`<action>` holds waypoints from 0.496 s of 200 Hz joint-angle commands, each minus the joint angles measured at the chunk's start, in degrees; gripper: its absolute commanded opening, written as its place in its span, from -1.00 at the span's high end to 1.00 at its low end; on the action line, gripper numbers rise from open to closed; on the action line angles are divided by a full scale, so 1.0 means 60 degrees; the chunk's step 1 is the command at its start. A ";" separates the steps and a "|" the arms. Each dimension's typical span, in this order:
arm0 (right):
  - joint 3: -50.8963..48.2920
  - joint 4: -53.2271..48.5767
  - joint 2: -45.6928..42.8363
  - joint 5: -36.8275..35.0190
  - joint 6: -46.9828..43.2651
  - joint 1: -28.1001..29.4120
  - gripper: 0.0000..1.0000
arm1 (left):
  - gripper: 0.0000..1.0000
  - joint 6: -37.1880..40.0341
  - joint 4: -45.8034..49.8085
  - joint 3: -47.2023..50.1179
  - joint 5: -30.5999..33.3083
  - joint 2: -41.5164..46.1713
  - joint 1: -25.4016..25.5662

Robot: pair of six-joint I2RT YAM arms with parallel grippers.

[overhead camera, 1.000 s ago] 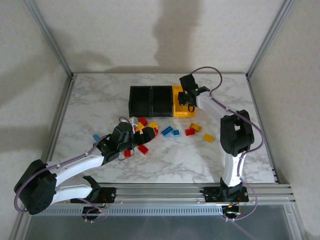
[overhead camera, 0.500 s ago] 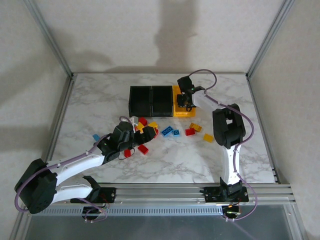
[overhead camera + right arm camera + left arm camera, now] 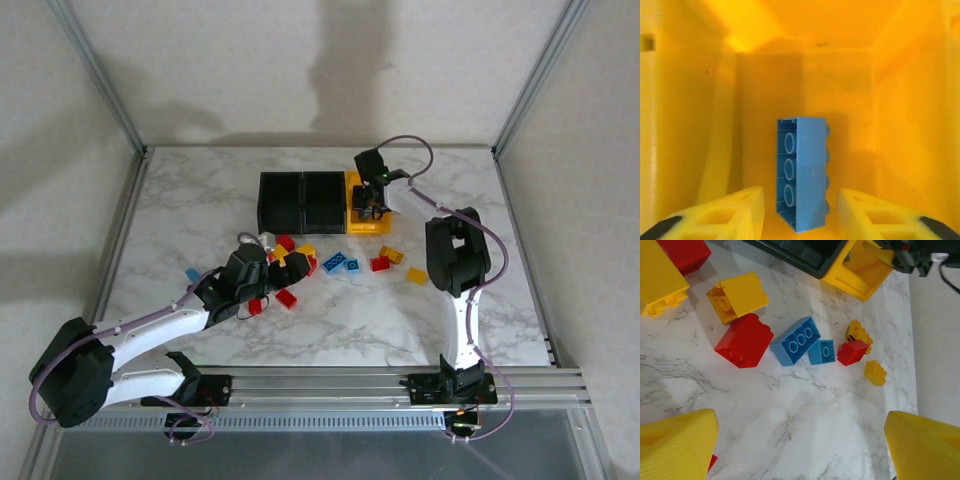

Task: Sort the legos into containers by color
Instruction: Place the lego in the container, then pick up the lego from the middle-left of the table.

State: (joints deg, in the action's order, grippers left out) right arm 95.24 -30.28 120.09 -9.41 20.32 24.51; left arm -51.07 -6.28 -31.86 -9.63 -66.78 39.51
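My right gripper (image 3: 800, 220) is down inside the yellow bin (image 3: 357, 216), open. A blue brick (image 3: 802, 172) lies on its side on the bin floor between the yellow fingers (image 3: 720, 215), with a gap on each side. My left gripper (image 3: 262, 272) hovers open over the loose pile, with only bare marble between its pads (image 3: 675, 445). Ahead of it lie a yellow brick (image 3: 737, 296), a red brick (image 3: 745, 340), two blue bricks (image 3: 796, 340) and smaller red and yellow ones (image 3: 852, 352). Two black bins (image 3: 300, 200) join the yellow bin's left side.
A lone blue brick (image 3: 192, 274) lies left of the left arm. A yellow brick (image 3: 416, 275) sits apart at the right, near the right arm's elbow. Metal frame posts (image 3: 125, 200) border the marble table on both sides.
The right arm has folded its elbow further back and its gripper has shifted slightly left at the yellow bin. The left arm has hardly moved.
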 commanded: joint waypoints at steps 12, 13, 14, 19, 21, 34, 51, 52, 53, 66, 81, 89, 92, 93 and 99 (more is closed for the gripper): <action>-0.0392 -0.0015 -0.1784 -0.0102 0.0111 0.0034 0.15 | -0.60 0.0256 0.1331 -0.0767 0.0715 0.0036 0.0081; -0.0406 -0.0003 -0.1832 -0.0102 0.0113 0.0033 0.16 | -0.59 0.0267 0.1394 -0.0790 0.0735 0.0017 0.0081; -0.0442 0.0002 -0.1879 -0.0102 0.0114 0.0032 0.16 | -0.59 0.0288 0.1455 -0.0809 0.0752 0.0015 0.0081; -0.0620 0.0045 -0.2136 -0.0089 0.0117 0.0063 0.15 | -0.57 0.0374 0.1708 -0.0924 0.0832 -0.0014 0.0081; -0.0689 0.0080 -0.2234 -0.0080 0.0115 0.0061 0.15 | -0.56 0.0402 0.1795 -0.0958 0.0844 -0.0035 0.0081; -0.1147 0.0198 -0.2951 0.0056 0.0159 0.0129 0.11 | -0.52 0.0707 0.2538 -0.1286 0.1087 -0.0191 0.0081; -0.2072 0.0495 -0.4095 0.0498 0.0209 0.0203 0.05 | -0.48 0.1301 0.3524 -0.1817 0.1327 -0.0485 0.0081; -0.2147 0.0515 -0.4167 0.0550 0.0213 0.0212 0.05 | -0.48 0.1332 0.3567 -0.1843 0.1334 -0.0500 0.0081; -0.2213 0.0540 -0.4203 0.0598 0.0215 0.0209 0.04 | -0.48 0.1369 0.3618 -0.1870 0.1345 -0.0507 0.0081; -0.3070 0.0901 -0.5164 0.1195 0.0322 0.0227 0.02 | -0.48 0.1658 0.4192 -0.2164 0.1534 -0.0741 0.0070; -0.4049 0.1147 -0.6156 0.1533 0.0483 0.0308 0.01 | -0.48 0.1645 0.4794 -0.2462 0.1776 -0.1069 0.0080; -0.4529 0.1183 -0.6576 0.1574 0.0597 0.0358 0.01 | -0.47 0.1443 0.4914 -0.2515 0.1743 -0.1218 0.0081; -0.4698 0.1175 -0.6776 0.1593 0.0642 0.0377 0.01 | -0.47 0.1338 0.4942 -0.2506 0.1734 -0.1262 0.0093; -0.4756 0.1170 -0.6841 0.1588 0.0657 0.0387 0.01 | -0.47 0.1299 0.4943 -0.2502 0.1720 -0.1269 0.0094; -0.5106 0.1181 -0.7166 0.1632 0.0746 0.0446 0.00 | -0.47 0.1065 0.4956 -0.2461 0.1711 -0.1343 0.0134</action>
State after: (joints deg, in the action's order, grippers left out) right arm 71.64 -24.38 82.87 -3.09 22.20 25.98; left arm -44.03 15.75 -45.32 -1.69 -72.79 39.57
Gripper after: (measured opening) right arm 0.495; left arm 0.736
